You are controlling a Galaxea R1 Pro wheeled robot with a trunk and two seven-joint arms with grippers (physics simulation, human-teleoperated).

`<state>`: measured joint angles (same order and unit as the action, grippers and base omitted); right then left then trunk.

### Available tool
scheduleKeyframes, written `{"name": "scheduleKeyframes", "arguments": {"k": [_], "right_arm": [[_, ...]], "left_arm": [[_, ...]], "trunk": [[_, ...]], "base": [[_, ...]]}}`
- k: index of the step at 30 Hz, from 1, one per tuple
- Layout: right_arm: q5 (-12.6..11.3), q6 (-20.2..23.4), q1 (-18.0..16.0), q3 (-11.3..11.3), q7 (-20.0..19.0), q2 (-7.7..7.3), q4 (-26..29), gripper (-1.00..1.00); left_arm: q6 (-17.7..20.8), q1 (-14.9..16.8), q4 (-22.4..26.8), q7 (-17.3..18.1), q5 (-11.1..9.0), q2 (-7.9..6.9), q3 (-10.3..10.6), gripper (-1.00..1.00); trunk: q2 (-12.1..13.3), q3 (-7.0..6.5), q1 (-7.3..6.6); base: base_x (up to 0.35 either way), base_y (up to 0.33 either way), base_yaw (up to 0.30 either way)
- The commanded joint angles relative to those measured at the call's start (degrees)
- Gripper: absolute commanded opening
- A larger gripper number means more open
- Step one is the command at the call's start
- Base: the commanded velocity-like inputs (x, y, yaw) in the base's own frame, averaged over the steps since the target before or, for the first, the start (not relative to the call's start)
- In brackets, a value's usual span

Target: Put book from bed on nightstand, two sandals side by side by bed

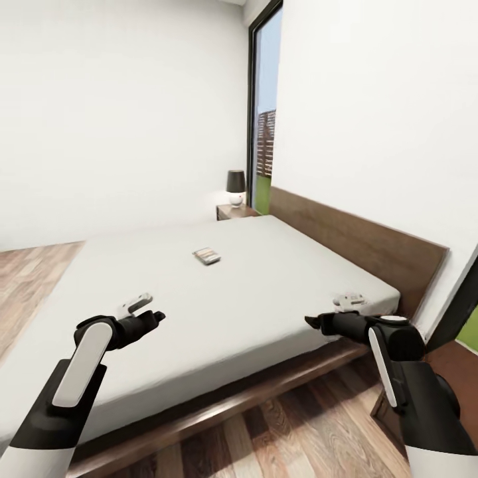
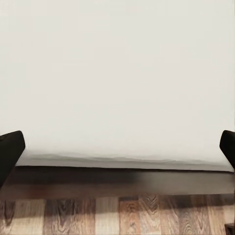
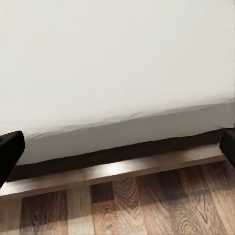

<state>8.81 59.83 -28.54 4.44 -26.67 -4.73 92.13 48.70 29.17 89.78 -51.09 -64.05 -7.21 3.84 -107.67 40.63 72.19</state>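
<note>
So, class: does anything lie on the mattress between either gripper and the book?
Nothing visible does. The book lies alone mid-mattress on the bed; bare sheet separates it from the left gripper and right gripper.

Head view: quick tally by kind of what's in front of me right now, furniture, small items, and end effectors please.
Beds: 1, the bed
Nightstands: 2, one partly hidden behind the right arm and the nightstand past the bed's far corner
Lamps: 1, the lamp on that nightstand
Books: 1, the book lying on the mattress
End effectors: 2, left end effector and right end effector, both empty
Total: 7
</note>
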Motion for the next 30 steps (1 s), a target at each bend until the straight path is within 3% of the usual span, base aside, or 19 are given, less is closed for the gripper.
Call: {"name": "scheduleKeyframes", "arguments": {"k": [1, 30], "right_arm": [[0.6, 0.2, 0.0, 0.0, -0.6, -0.02, 0.1, 1.0], [0.6, 0.2, 0.0, -0.4, -0.6, -0.02, 0.1, 1.0]], "left_arm": [[0.0, 0.1, 0.0, -0.6, -0.5, -0.03, 0.1, 1.0], [0.1, -0.1, 0.0, -0.5, -0.5, -0.25, 0.0, 1.0]], "trunk": [[0.0, 0.06, 0.02], [0.0, 0.09, 0.02]], "base": [[0.288, -0.184, 0.278], [0.266, -0.223, 0.28]]}}
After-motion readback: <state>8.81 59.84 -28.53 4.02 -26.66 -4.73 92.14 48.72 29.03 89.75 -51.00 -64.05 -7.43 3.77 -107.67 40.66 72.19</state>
